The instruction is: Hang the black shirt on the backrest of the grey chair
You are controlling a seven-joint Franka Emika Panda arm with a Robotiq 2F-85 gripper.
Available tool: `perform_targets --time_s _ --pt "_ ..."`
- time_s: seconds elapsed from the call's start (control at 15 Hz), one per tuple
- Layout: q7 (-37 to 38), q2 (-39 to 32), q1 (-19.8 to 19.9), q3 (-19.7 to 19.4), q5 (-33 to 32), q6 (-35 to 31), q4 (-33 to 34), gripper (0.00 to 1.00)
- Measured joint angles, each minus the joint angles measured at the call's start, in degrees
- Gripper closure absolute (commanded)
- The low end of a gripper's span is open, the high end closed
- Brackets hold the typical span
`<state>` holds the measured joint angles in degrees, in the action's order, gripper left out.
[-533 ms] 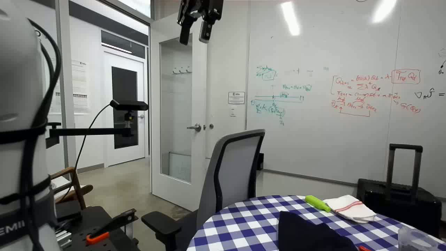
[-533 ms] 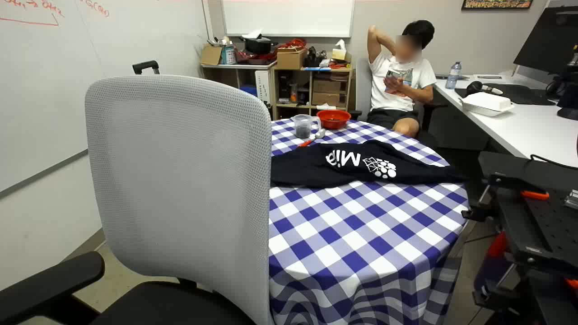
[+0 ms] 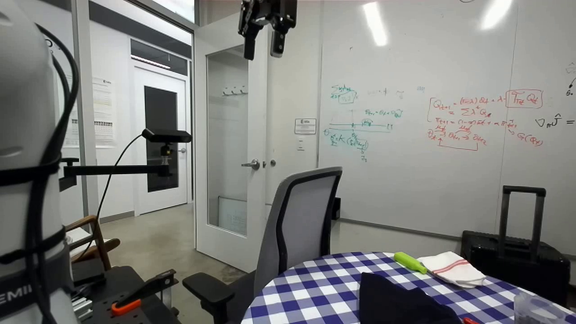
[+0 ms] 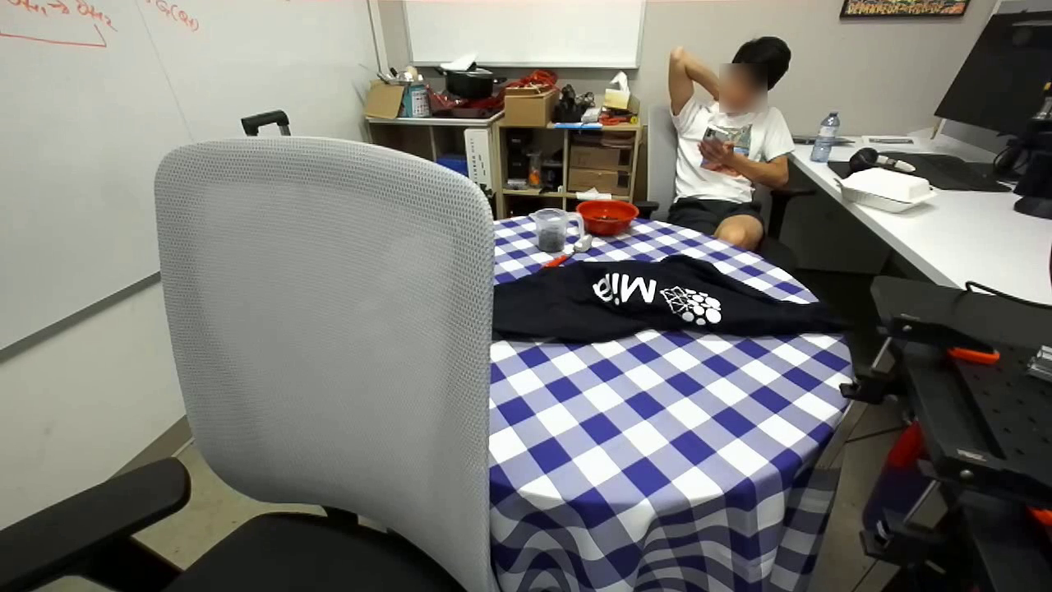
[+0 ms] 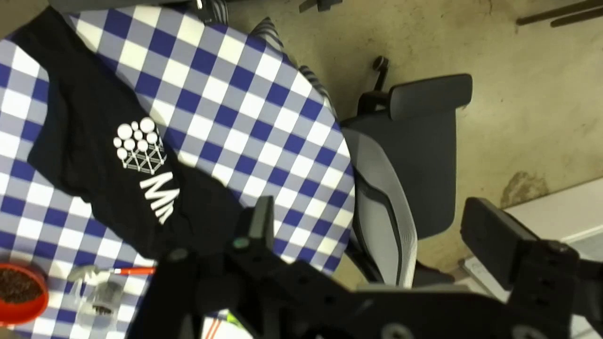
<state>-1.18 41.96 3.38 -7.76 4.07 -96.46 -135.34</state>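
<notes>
On the checkered tablecloth [image 4: 625, 460], right of the grey office chair [image 4: 329, 312] in both exterior views, the black shirt [image 4: 662, 318] lies rumpled. My claw [image 3: 263, 57] hangs high, fingers [image 5: 492, 235] wide apart, empty. The shirt's lettering [image 4: 639, 289] and dotted graphic [image 4: 699, 308] show white.

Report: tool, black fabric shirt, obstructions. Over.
Black two-fingered tool open, holding nothing. Shirt lies on blue-white checked tablecloth. Red-handled utensil close beside shirt; nothing seen atop it.
</notes>
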Motion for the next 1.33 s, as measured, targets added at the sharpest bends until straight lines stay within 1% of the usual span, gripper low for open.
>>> perform_targets --time_s 0.2,0.33,0.53,0.73,0.93,1.07,1.2,1.33 --pt "3.25 -1.48 0.16 1.25 0.96 -12.39 -2.42 0.0" --pt "4.6 -3.74 0.16 1.55 2.12 -22.09 -4.69 0.0" --pt "4.37 -8.34 0.07 2.16 2.2 -34.74 -8.15 0.0" --pt "2.74 -13.93 0.0 3.73 -0.35 -43.83 -10.73 0.0" --pt "2.01 -19.64 0.11 5.69 -6.33 -49.62 -11.54 0.0" --pt "2.69 -23.41 1.36 7.35 -12.34 -53.13 -11.49 0.0" --pt "6.34 -27.06 4.58 9.51 -21.47 -56.72 -11.19 0.0" --pt "11.92 -30.33 9.05 12.02 -31.16 -59.2 -10.36 0.0"
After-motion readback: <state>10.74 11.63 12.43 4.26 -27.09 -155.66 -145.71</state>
